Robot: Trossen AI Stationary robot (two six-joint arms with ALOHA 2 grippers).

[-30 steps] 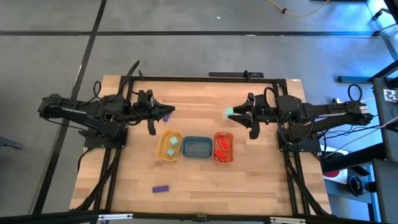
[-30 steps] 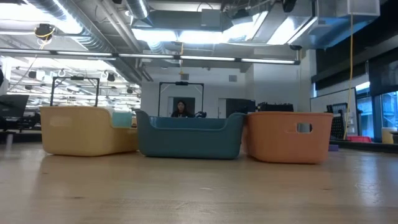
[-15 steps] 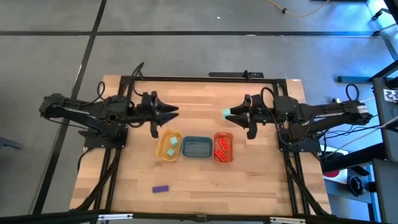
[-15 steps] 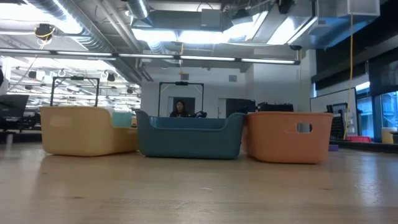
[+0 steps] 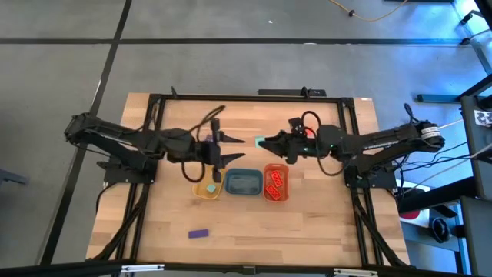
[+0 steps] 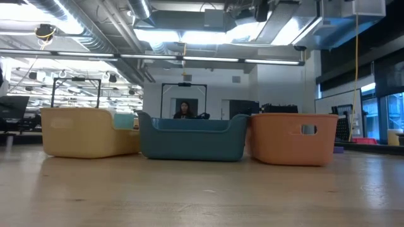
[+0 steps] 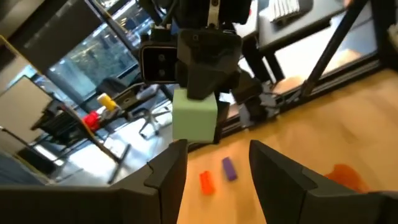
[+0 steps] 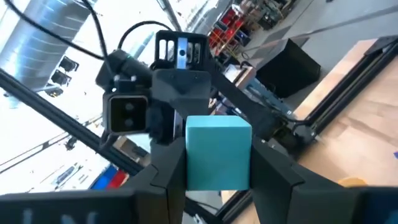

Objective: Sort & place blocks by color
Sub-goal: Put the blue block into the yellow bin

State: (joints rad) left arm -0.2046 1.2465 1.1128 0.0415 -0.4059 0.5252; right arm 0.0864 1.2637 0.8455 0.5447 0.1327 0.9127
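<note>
One mint-green cube [image 8: 218,152] gripped by right hand [image 5: 264,143]; no legible writing.

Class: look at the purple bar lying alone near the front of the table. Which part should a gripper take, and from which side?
Take the purple bar across its short width at mid-length, coming straight down from above. It lies flat on bare table with nothing beside it, so both long faces look free for the jaws.

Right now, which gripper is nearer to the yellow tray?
Left. The left gripper hangs over the yellow tray's far edge, open and empty. The right gripper is farther, beyond the blue tray, shut on a mint cube.
</note>
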